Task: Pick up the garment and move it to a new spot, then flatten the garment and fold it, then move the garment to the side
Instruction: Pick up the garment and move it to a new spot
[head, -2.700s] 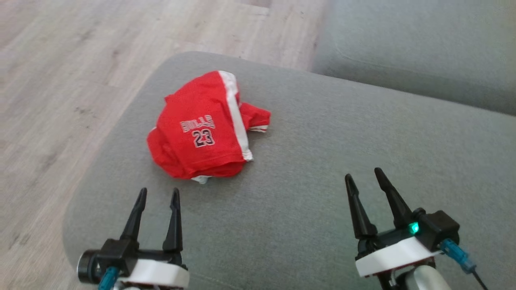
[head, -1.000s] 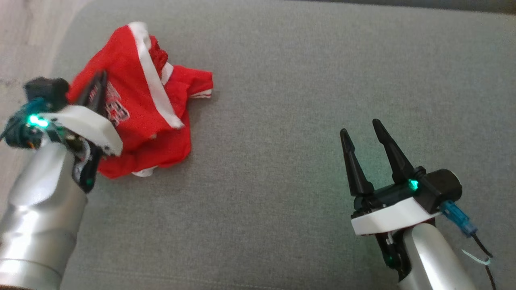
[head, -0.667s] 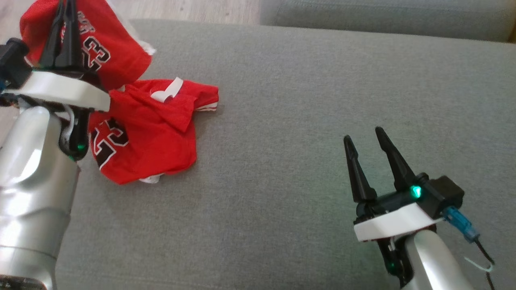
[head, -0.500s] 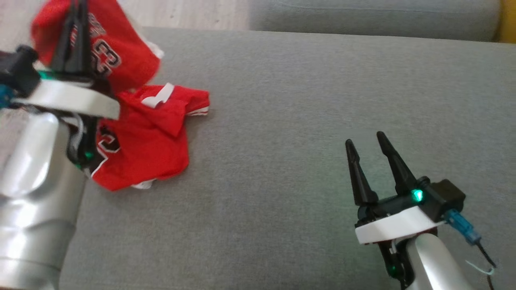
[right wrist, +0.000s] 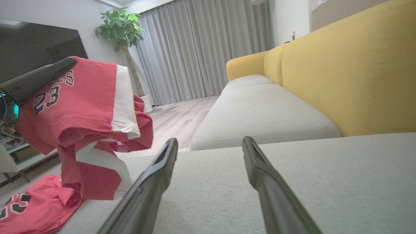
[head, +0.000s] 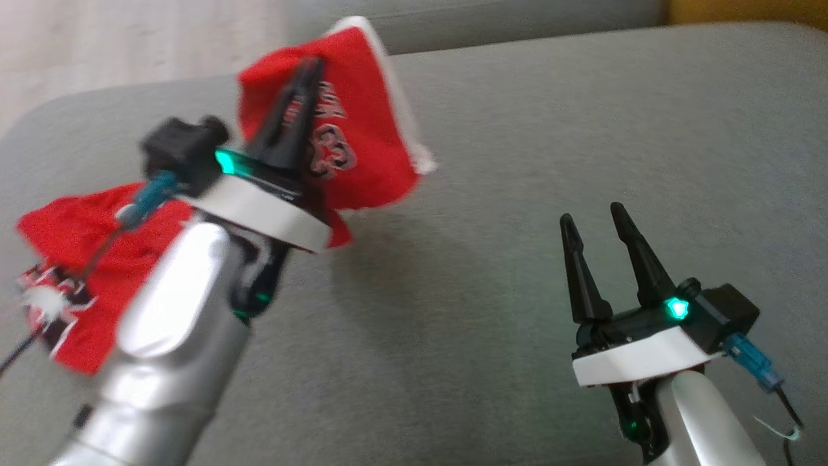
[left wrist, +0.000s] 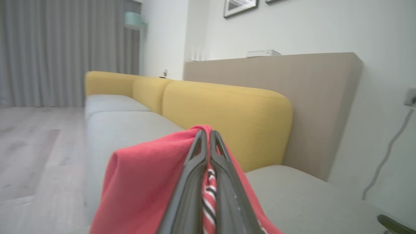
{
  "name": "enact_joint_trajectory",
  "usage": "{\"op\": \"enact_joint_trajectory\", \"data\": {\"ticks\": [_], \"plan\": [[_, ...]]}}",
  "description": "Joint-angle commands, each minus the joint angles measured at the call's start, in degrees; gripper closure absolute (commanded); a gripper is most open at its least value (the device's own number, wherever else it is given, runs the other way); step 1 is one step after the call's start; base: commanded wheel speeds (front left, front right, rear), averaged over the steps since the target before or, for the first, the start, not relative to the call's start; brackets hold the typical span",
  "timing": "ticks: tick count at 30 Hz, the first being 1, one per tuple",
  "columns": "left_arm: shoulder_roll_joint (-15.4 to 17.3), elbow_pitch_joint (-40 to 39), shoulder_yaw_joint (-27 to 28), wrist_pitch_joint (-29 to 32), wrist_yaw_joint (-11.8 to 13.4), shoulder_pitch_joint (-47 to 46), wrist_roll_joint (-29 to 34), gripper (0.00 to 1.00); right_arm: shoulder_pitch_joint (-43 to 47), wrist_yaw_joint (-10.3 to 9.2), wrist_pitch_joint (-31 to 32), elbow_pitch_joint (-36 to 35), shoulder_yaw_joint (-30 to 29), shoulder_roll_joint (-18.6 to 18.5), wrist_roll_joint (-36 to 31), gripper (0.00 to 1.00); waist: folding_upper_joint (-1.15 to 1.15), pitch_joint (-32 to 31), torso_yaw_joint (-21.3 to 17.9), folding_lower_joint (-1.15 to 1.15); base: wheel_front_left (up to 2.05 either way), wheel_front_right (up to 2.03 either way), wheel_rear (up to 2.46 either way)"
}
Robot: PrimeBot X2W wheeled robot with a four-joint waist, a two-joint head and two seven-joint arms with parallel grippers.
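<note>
The garment (head: 369, 142), red shorts with a white side stripe and the number 23, hangs in the air above the grey sofa seat (head: 517, 162). My left gripper (head: 312, 63) is shut on its upper fold; in the left wrist view the fingers (left wrist: 195, 169) press together with red cloth (left wrist: 146, 182) between and around them. In the right wrist view the garment (right wrist: 84, 97) droops at the left, its lower end near the seat. My right gripper (head: 590, 215) stands open over the seat at the lower right, its jaws (right wrist: 209, 140) holding nothing.
A second red piece with a 23 print (head: 84, 259) lies on the seat at the left (right wrist: 29, 208). The yellow backrest (right wrist: 341, 71) runs along the right. Wooden floor (head: 129, 45) lies beyond the seat's rounded left edge. A potted plant (right wrist: 122, 26) and curtains stand far off.
My left gripper has carried the garment up and to the right, away from the second red piece. The head view has shifted too. The right gripper has stayed open but moved along with the view.
</note>
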Motion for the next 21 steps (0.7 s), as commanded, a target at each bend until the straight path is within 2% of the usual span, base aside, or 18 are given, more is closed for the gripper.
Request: {"op": "enact_joint_trajectory", "data": {"ticks": [1, 8, 11, 12, 16, 21], "plan": [[0.54, -2.14, 1.20, 0.26, 0.28, -2.65, 0.58, 1.00, -2.24, -0.04, -0.62, -2.32, 1.48, -0.14, 0.56, 0.00, 0.00, 1.01, -4.43, 0.00, 0.00, 0.00, 0.00], [-6.32, 0.50, -3.82, 0.52, 0.38, -5.54, 1.49, 1.00, -3.15, -0.04, -0.62, -3.96, 1.72, -0.14, 1.93, 0.00, 0.00, 4.07, -13.22, 0.00, 0.00, 0.00, 0.00], [-7.89, 3.95, -6.78, 1.85, 0.29, -5.83, 1.74, 1.00, -3.43, -0.04, -0.62, -4.66, 1.58, -0.14, 2.69, 0.00, 0.00, 5.81, -16.15, 0.00, 0.00, 0.00, 0.00], [-8.38, 7.01, -9.93, 3.84, 0.20, -5.20, 2.12, 0.00, -3.51, -0.04, -0.62, -5.07, 1.14, -0.14, 3.36, 0.00, 0.00, 6.78, -17.44, 0.00, 0.00, 0.00, 0.00], [-8.76, 11.11, -12.66, 3.28, 0.08, -3.35, 0.64, 0.00, -3.34, -0.04, -0.62, -5.75, 0.49, -0.14, 4.10, 0.00, 0.00, 7.71, -18.20, 0.00, 0.00, 0.00, 0.00], [-7.22, 14.01, -11.16, -2.65, 0.94, -2.67, 0.76, 0.00, -2.76, -0.04, -0.62, -5.57, -0.79, -0.14, 3.86, 0.00, 0.00, 6.49, -15.48, 0.00, 0.00, 0.00, 0.00]]}}
